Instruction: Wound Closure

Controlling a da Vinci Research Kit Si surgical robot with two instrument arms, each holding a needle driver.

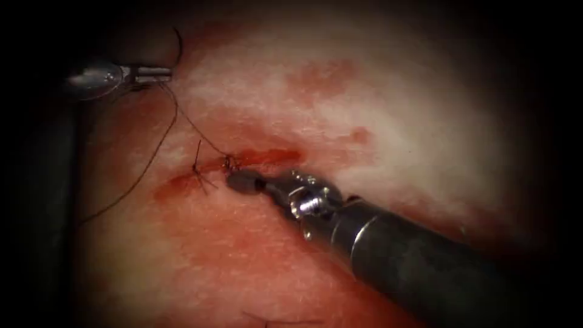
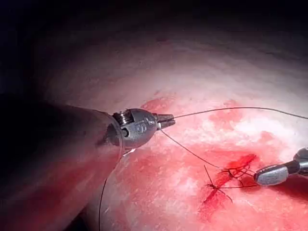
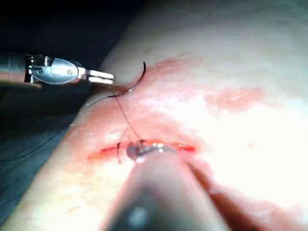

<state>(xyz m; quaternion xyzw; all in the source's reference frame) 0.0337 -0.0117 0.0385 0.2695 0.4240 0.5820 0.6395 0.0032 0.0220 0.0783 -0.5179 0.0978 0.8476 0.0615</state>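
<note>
Up left of the cut point(image 1: 243, 159), my left hand point(image 1: 159, 74) is clamped on the thread, clear of the tissue point(image 1: 376, 109), the needle loose beside the jaws. My right hand point(image 1: 237, 181) sits closed at the cut's stitch; thread point(image 2: 192, 151) runs between.

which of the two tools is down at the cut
The right arm's tool: its shut tip sits at the cut by the knot. The left arm's tool holds the thread away, upper left.
</note>
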